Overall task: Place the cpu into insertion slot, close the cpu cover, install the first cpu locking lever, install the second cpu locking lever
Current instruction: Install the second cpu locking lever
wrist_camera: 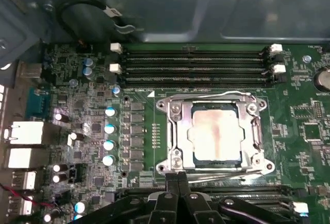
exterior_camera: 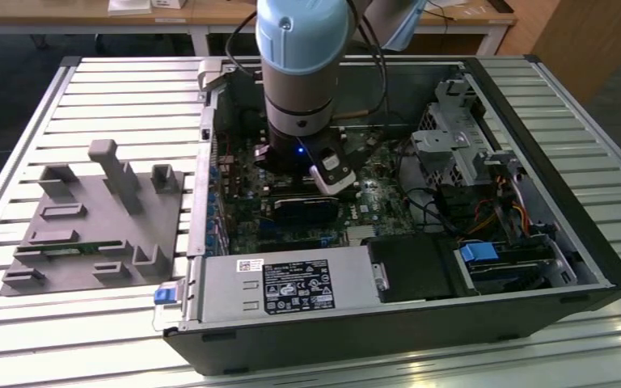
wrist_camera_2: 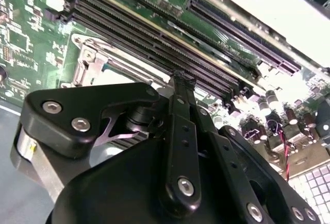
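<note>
The cpu [wrist_camera: 216, 134] already sits in the insertion slot [wrist_camera: 215, 154] in the first wrist view, its silvery top showing through the window of the cpu cover [wrist_camera: 178, 131], which lies flat over it. A thin wire lever [wrist_camera: 206, 96] runs along the cover's edge nearest the 4 memory slots [wrist_camera: 196, 64], and another [wrist_camera: 227, 175] along the opposite edge, just beside my hand [wrist_camera: 178, 177]. The fingers [wrist_camera: 172, 183] look pressed together with nothing between them, tips hovering at that second lever. I judge the levers to be the step in hand, so I would keep the tips low and square to the wire, push it sideways under its hook, and avoid scraping the green board [wrist_camera: 304, 110].

In the second wrist view the hand [wrist_camera_2: 183, 80] points at the long memory slots [wrist_camera_2: 154, 38]; a corner of the metal cover [wrist_camera_2: 98, 62] peeks out beyond the linkage.

In the exterior view the arm [exterior_camera: 302, 73] reaches straight down into the open computer case [exterior_camera: 569, 242], which stands on the slatted table [exterior_camera: 52, 339] beside a grey fixture [exterior_camera: 95, 218].
</note>
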You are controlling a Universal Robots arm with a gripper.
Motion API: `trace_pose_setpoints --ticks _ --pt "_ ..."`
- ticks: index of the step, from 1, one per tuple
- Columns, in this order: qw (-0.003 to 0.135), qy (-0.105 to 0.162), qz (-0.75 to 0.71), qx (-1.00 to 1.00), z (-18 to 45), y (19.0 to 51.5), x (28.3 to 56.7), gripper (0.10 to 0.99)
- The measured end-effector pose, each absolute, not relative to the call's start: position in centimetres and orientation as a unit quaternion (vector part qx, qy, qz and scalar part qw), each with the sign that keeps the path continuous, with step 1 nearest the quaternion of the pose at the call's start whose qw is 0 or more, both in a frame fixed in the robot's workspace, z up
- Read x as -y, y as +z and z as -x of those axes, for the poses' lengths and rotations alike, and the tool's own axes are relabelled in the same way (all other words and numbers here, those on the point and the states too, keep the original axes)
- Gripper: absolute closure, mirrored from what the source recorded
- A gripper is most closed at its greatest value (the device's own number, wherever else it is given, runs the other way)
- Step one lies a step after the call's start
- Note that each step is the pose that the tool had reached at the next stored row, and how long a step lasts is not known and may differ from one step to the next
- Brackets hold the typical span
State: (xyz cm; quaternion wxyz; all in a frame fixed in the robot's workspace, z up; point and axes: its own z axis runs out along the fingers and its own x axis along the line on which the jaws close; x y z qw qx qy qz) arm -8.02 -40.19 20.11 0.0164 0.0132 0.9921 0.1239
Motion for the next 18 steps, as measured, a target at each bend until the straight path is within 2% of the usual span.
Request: trace_pose_setpoints --ticks 5,18 --pt "0.016 0.134 -0.011 -0.991 8.28 19.86 40.19 0.98" --pt "0.016 0.141 -0.01 -0.99 8.85 19.36 40.15 0.98"
